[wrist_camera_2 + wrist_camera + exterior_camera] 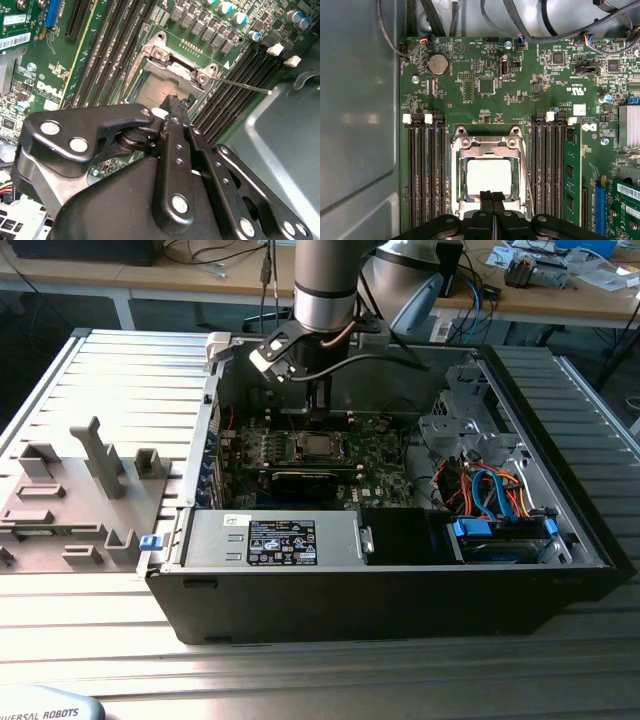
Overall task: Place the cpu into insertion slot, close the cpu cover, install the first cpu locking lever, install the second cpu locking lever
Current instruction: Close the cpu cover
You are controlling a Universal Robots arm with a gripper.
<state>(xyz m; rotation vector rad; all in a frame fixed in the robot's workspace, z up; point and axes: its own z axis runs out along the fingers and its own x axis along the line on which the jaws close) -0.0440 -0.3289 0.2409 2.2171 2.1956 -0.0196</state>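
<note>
Dull silver metal top on the cpu, and it was already sitting flat in the slot on the green board, with banks of long memory slots on either side. My read: that chip is light, stiff and thin, the smooth lid is kinda slippery, and the contact side is the fragile bit. So you'd only ever take it by its edges and never drag it, though seated like this it didn't need gripping at all. The cover looked to be lying down around it, with the chip showing through the cut-out. That's thin sheet metal, probably a bit springy, so best pushed at its free edge. The gripper had its two black fingers pinched right together with nothing visible between them, tips just at the socket edge nearest the camera, touching or nearly, couldn't say which. In the second wrist view a thin wire lever stuck out from the cover's corner across the memory slots, so I'd guess it wasn't latched. In the exterior view the arm reached straight down into the open case.
</note>
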